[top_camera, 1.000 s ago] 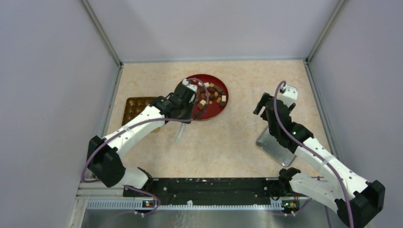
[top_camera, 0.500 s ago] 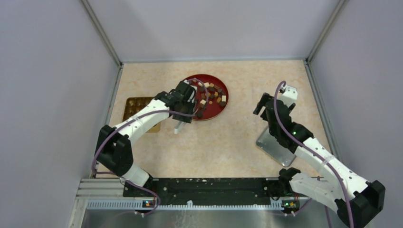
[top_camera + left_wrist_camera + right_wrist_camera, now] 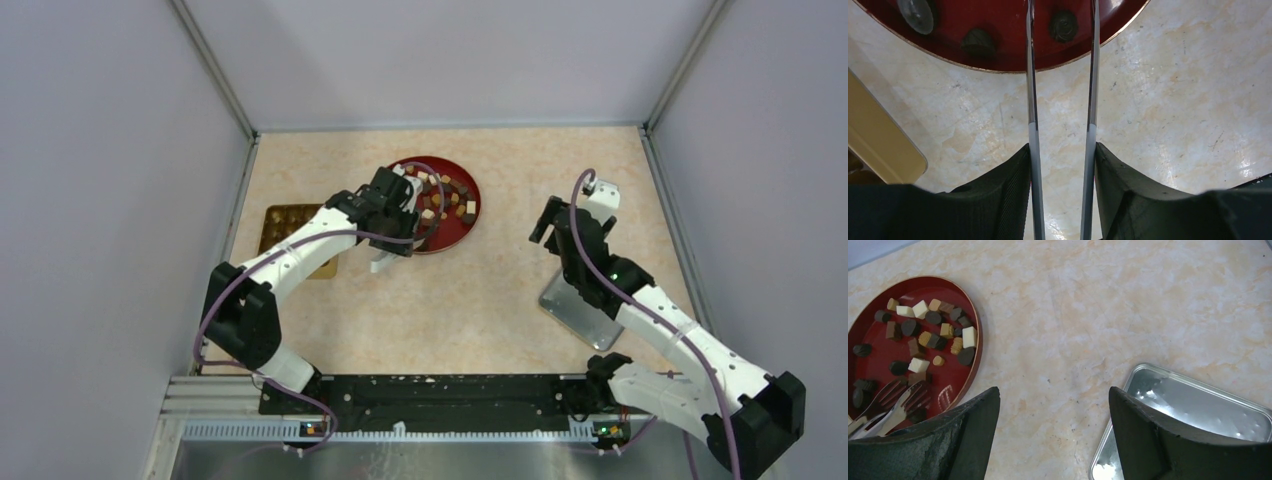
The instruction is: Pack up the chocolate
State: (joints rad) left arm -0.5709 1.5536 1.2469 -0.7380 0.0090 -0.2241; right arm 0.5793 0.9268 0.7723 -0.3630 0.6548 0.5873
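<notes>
Many chocolate pieces (image 3: 928, 339) are lying on the red plate (image 3: 1003, 20) ahead of the left hand (image 3: 1062, 152), which is grasping tongs (image 3: 1032, 100); the half-hidden gold tray (image 3: 278, 225) beside it is probably sitting unfilled. Right hand (image 3: 1052, 390) is hanging released.

The table (image 3: 470, 300) has a beige, marbled top. A round red plate (image 3: 452, 238) lies at its back middle, a golden compartment tray (image 3: 280, 225) near its left edge, and a shiny metal tin (image 3: 572, 308) on its right side, well apart from the plate.
</notes>
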